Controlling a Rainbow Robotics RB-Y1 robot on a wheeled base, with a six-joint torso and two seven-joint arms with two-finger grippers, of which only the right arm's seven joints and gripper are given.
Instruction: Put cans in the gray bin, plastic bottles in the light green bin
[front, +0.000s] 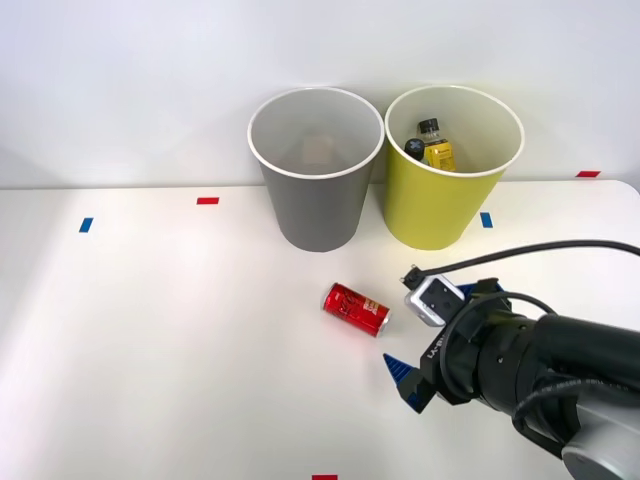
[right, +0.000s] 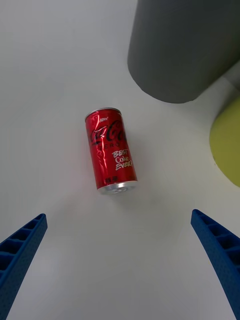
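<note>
A small red can (front: 356, 308) lies on its side on the white table, in front of the two bins. Behind it stands the gray bin (front: 315, 195), and a small tan, box-like item shows faintly in its white inside. To its right stands the light green bin (front: 435, 212), which holds two black-capped plastic bottles (front: 432, 145), one with a yellow label. My right gripper (front: 422, 326) hovers just right of and nearer than the can, open and holding nothing. In the right wrist view the can (right: 110, 150) lies just ahead of the open gripper (right: 117, 215), with the gray bin (right: 185, 45) and light green bin (right: 227, 145) beyond it.
Small red tape marks (front: 207, 200) and blue tape marks (front: 85, 224) dot the table. A black cable (front: 530, 248) arcs over my right arm. The wall rises right behind the bins.
</note>
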